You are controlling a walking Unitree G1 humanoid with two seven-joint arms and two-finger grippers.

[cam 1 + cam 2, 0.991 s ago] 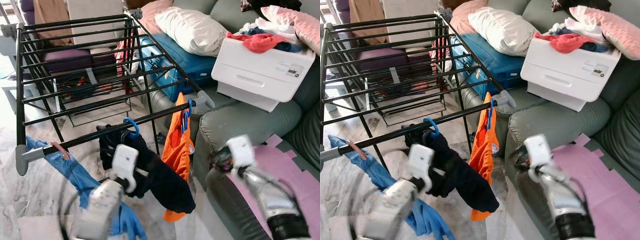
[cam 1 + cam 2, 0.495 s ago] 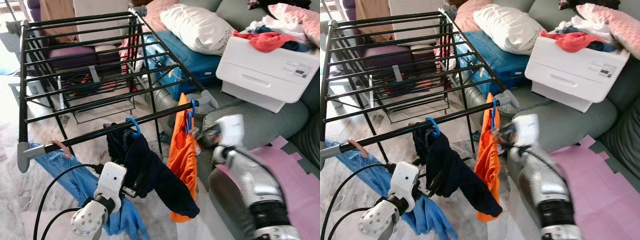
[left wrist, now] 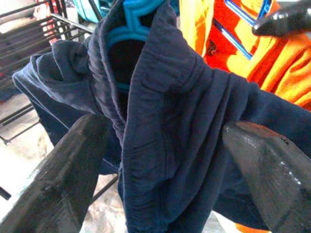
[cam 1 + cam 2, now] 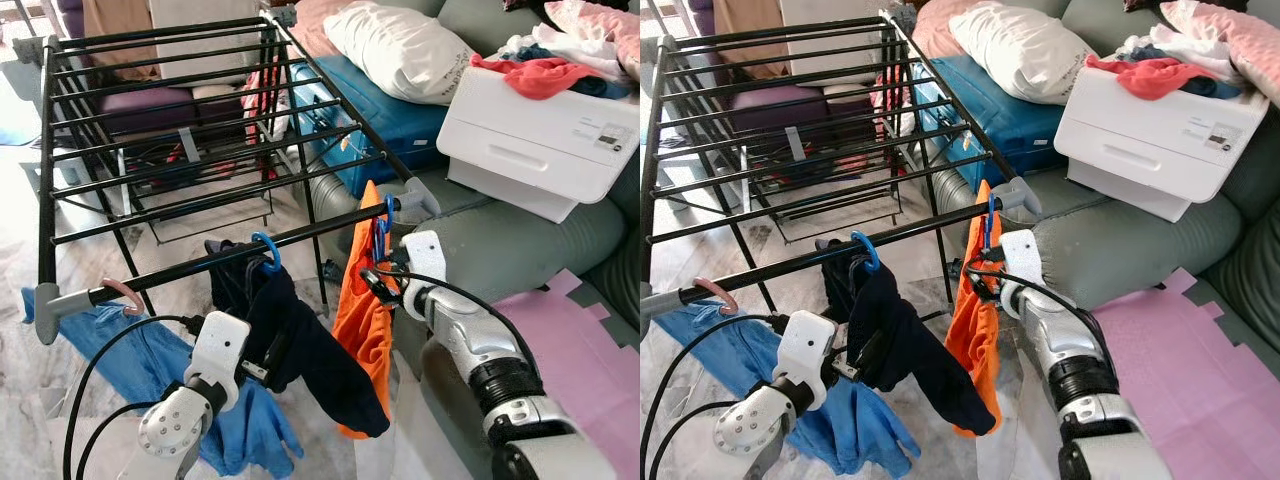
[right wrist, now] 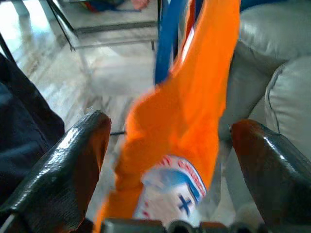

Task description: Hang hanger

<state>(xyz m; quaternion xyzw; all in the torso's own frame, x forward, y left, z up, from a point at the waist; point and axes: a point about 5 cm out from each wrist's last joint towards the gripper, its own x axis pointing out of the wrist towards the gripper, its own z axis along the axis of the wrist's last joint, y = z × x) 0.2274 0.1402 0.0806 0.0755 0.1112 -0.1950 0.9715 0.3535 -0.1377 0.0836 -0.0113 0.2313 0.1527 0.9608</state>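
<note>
A black drying rack stands before me. On its front rail hang three things: a pink hanger with a blue garment, a blue hanger with a navy garment, and another blue hanger with an orange garment. My left gripper is open, its fingers either side of the navy garment. The right gripper is open at the orange garment, which hangs between its fingers.
A grey sofa at the right carries a white storage box with loose clothes on top, a blue suitcase and a white pillow. A pink mat lies at lower right. Pale marble floor lies under the rack.
My right arm has swung left from over the sofa to the orange garment. The left gripper has settled against the navy garment. The camera has shifted slightly.
</note>
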